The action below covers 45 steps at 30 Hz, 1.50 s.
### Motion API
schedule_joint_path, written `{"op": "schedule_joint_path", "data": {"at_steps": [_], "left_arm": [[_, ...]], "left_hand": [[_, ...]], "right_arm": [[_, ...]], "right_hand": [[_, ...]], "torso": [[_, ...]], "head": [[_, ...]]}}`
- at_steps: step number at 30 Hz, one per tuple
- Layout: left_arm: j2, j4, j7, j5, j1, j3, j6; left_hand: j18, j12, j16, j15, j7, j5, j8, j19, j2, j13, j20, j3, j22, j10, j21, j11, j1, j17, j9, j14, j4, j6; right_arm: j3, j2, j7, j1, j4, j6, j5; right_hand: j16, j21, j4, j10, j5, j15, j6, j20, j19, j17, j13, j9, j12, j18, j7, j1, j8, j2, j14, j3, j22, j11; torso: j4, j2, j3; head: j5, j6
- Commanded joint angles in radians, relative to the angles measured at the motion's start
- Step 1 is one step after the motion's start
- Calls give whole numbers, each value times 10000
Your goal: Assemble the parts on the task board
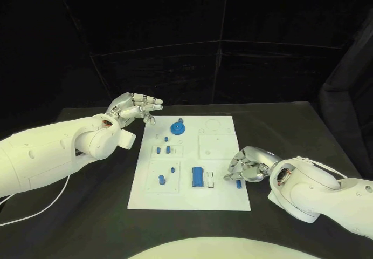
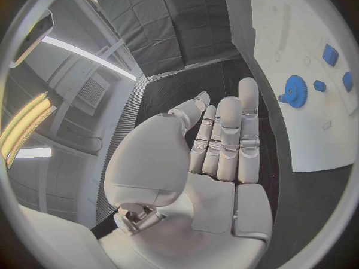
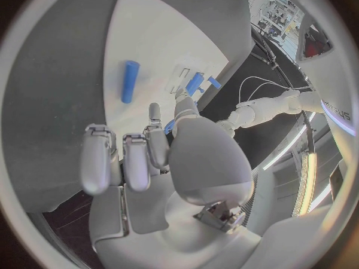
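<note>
Left hand: fingers spread, holding nothing, off the board's far left corner
Right hand: fingers curled, nothing held, over board's right edge
Peg: on board beside right hand
Gear: on board's far part

Right hand crowds task board's near-right corner.

Both arms have smooth, glossy white rounded shells. The left hand and right hand are silver, with segmented metallic fingers and pale pads. A thin white cable runs below the left arm, on the black table.
</note>
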Motion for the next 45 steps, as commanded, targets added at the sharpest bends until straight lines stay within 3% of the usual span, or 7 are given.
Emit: {"op": "schedule_joint_path", "data": {"at_steps": [1, 3, 11, 19, 30, 38, 45], "left_arm": [[-13, 38, 75, 32, 14, 8, 66], [-15, 42, 83, 32, 14, 8, 65], [-16, 58, 101, 32, 12, 7, 75], [-18, 57, 108, 32, 10, 5, 91], [-32, 50, 101, 32, 9, 3, 103], [-32, 45, 92, 32, 6, 2, 119], [-31, 45, 90, 32, 2, 1, 130]], "left_hand": [[134, 58, -58, -13, 29, 26, 60, -73, -27, -13, -17, 49, -13, -49, -39, -16, 12, -11, -7, -76, -12, -52], [134, 58, -58, -13, 29, 26, 60, -73, -27, -13, -17, 49, -13, -49, -39, -16, 12, -11, -7, -76, -12, -52], [134, 58, -58, -13, 29, 26, 60, -73, -27, -13, -17, 49, -13, -49, -39, -16, 12, -11, -7, -76, -12, -52], [134, 58, -58, -13, 29, 26, 60, -73, -27, -13, -17, 49, -13, -49, -39, -16, 12, -11, -7, -76, -12, -52], [134, 58, -58, -13, 29, 26, 60, -73, -27, -13, -17, 49, -13, -49, -39, -16, 12, -11, -7, -76, -12, -52], [134, 58, -58, -13, 29, 26, 60, -73, -27, -13, -17, 49, -13, -49, -39, -16, 12, -11, -7, -76, -12, -52], [135, 88, -52, -14, 32, 25, 77, -66, -3, -16, -18, 68, -29, -67, -56, -14, 27, -42, -6, -84, -27, -57]], "right_arm": [[1, -257, -150, 13, 202, -26, -598], [-1, -416, -357, 11, 255, -27, -850], [-6, -599, -1016, 3, 160, 179, -1465], [-10, -407, -1403, -8, 25, 851, -1689], [-16, -75, -1533, -19, -185, 1857, -1741], [-17, 167, -1571, -24, -295, 2076, -1979], [-18, 484, -1664, -113, -415, 2198, -2501]], "right_hand": [[44, 8, -35, -25, 97, 53, 170, 55, 190, 1001, 451, -47, -74, -112, -32, 90, -67, 68, 753, -45, 293, 26], [42, 7, -16, -27, 78, 36, 315, 48, 189, 1003, 434, -46, -103, -111, -64, 30, -64, 61, 753, -104, 292, 1], [33, -5, 158, -9, 401, -20, 553, -2, 183, 1001, 416, 17, -145, -106, -141, -281, -106, 21, 751, -385, 277, -62], [-3, -36, 426, -24, 230, -31, 573, -17, 162, 946, 388, 81, -206, -98, -157, -593, -187, 5, 739, -643, 237, -72], [11, -4, 421, -7, 63, -47, 650, -29, 183, 983, 408, 126, -187, -111, -184, -481, -200, 51, 747, -658, 298, -95], [22, 11, 63, -3, 223, -69, 723, -53, 191, 1024, 424, 182, -193, -118, -194, 156, -289, 177, 755, -538, 333, -115], [36, 25, -460, -28, -114, -99, 771, -78, 199, 1068, 417, 185, -237, -124, -219, 966, -427, 461, 761, -159, 367, -146]], "torso": [[-16, 11, 6], [-19, 13, 21], [-29, 1, 21], [-18, 2, 14], [-29, 13, 14], [-11, 11, 13], [-4, 4, 12]], "head": [[-110, 7], [-163, 13], [-218, 29], [-218, 40], [-214, 12], [-227, -4], [-221, -12]]}}
